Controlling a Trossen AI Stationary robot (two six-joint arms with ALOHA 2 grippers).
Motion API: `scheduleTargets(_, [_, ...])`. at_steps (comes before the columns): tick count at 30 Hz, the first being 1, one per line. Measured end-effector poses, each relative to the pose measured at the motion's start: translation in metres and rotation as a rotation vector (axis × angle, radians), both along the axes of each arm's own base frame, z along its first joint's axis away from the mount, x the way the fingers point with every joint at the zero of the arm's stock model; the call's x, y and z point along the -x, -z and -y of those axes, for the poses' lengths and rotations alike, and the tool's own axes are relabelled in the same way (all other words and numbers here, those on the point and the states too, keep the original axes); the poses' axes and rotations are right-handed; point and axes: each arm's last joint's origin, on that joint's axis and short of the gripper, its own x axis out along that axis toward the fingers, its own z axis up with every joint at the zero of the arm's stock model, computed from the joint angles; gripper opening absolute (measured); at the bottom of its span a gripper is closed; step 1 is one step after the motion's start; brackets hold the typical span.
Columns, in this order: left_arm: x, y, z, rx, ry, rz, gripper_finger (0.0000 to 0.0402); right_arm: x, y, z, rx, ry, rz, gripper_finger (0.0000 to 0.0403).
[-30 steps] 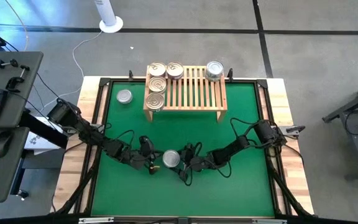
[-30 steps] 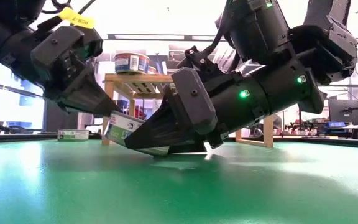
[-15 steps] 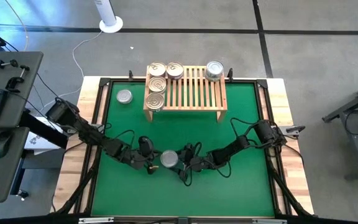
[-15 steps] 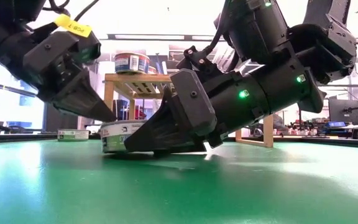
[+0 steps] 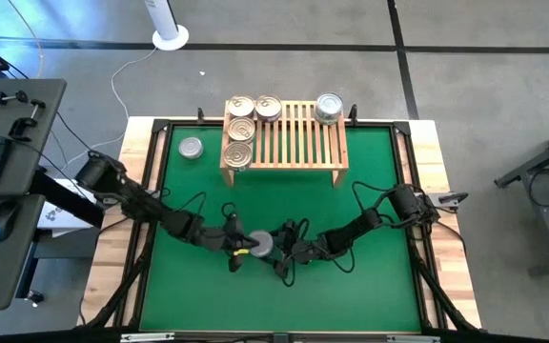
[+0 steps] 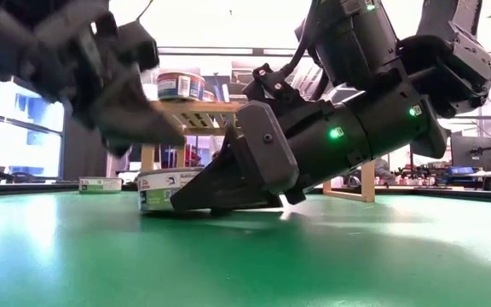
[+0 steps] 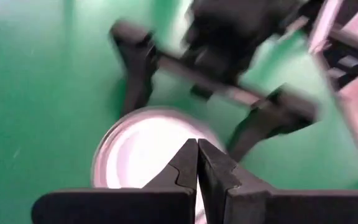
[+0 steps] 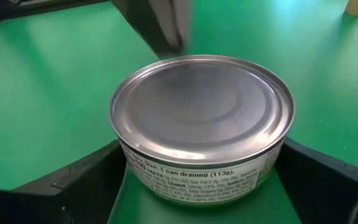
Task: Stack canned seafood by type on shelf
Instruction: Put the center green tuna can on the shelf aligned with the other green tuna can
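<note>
A silver-topped tin (image 8: 201,112) lies flat on the green mat (image 5: 351,191) near its middle. My right gripper (image 5: 269,248) is open, with one finger on each side of this tin. My left gripper (image 7: 197,144) is shut; its tip hangs just above the tin's rim on the table's left side (image 6: 176,138). The wooden shelf (image 5: 298,138) stands at the mat's far edge. It carries three gold-ringed tins (image 5: 240,129) in a column on its left, a tin (image 5: 268,108) beside them and a silver tin (image 5: 329,107) at its far right corner. Another silver tin (image 5: 191,148) rests on the mat left of the shelf. My right gripper has its two fingers (image 8: 79,183) low on the mat, on opposite sides of the tin's wall (image 8: 166,171), coming from the table's right at a slant. Whether they touch the wall I cannot tell. The tin sits flat on the mat.
Both arms meet over the mat's near middle, with loose cables beside them. There is bare mat between the tin and the shelf's legs. The shelf's slatted right half (image 5: 313,133) has no tins except the one at its corner.
The tin, tilted with one edge raised a second ago, has dropped flat onto the mat between my right gripper's fingers. My left gripper, still shut, has swung its tip toward the table's right and a little up, from beside the tin to above its rim.
</note>
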Motion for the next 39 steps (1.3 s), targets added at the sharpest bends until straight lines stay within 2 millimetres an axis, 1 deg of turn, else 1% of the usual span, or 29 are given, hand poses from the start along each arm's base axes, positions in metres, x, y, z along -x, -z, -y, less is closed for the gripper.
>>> scheduleTargets(4, [-0.003, 0.022, -0.003, 0.014, -0.034, -0.068, 0.0000, 0.000, 0.000, -0.001, 0.023, -0.012, -0.004, 0.0390])
scheduleTargets(8, [-0.007, 0.034, -0.003, 0.047, -0.050, -0.066, 0.0000, 0.000, 0.000, -0.001, 0.030, -0.031, -0.008, 0.0390])
scheduleTargets(11, [-0.009, 0.039, -0.003, 0.061, -0.050, -0.065, 0.0000, 0.000, 0.001, -0.001, 0.026, -0.037, -0.014, 0.0390])
scheduleTargets(16, [-0.010, 0.041, -0.002, 0.079, -0.042, -0.057, 0.0000, -0.002, -0.001, 0.000, 0.050, -0.046, -0.013, 0.0390])
scheduleTargets(20, [-0.010, 0.042, -0.002, 0.080, -0.037, -0.064, 0.0000, -0.007, -0.005, -0.002, 0.093, -0.049, -0.001, 0.0390])
scheduleTargets(25, [-0.010, 0.042, -0.002, 0.086, -0.038, -0.067, 0.0000, -0.009, -0.010, -0.003, 0.102, -0.068, 0.002, 0.0390])
scheduleTargets(28, [-0.010, 0.043, -0.001, 0.088, -0.035, -0.071, 0.0000, -0.005, -0.017, -0.002, 0.122, -0.076, -0.051, 0.0390])
scheduleTargets(35, [-0.010, 0.043, -0.002, 0.088, -0.034, -0.076, 0.0000, 0.008, -0.041, 0.002, 0.157, -0.068, -0.177, 0.0389])
scheduleTargets(39, [-0.009, 0.043, -0.002, 0.087, -0.035, -0.077, 0.0000, 0.011, -0.045, 0.004, 0.112, -0.002, -0.195, 0.0390])
